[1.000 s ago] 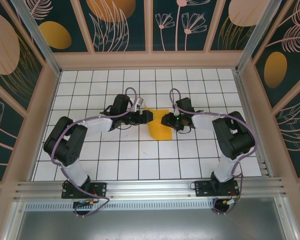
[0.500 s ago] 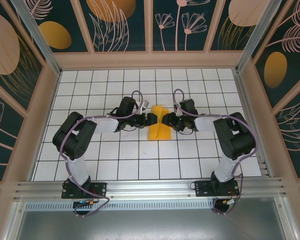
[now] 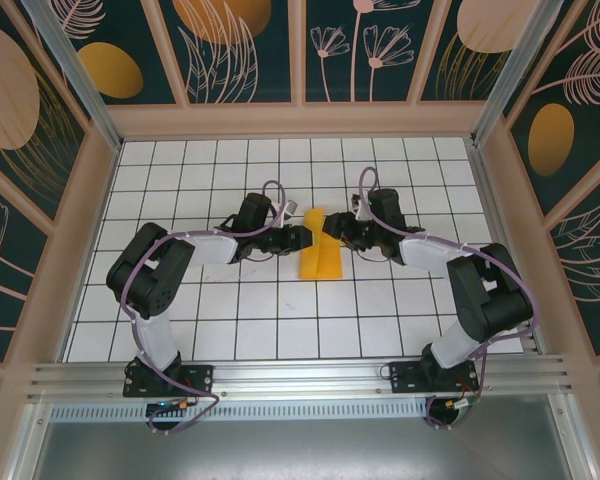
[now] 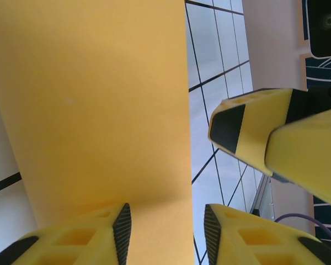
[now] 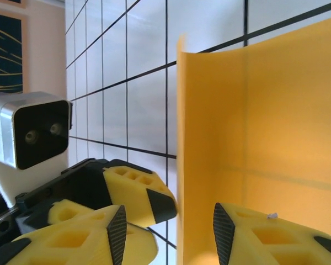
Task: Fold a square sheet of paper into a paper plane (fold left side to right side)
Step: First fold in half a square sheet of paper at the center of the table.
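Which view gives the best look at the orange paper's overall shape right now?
Top external: the whole folded paper shows, every edge in frame. Both wrist views catch a close-up stretch of it, edges cut off.

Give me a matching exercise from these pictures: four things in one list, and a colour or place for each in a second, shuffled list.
Things:
1. orange paper
2. left gripper
3. right gripper
4. table

Descriptions:
A. white with black grid lines
B. at the paper's right edge
C. folded, between the two grippers
D. at the paper's left edge

Pairs: 1-C, 2-D, 3-B, 4-A
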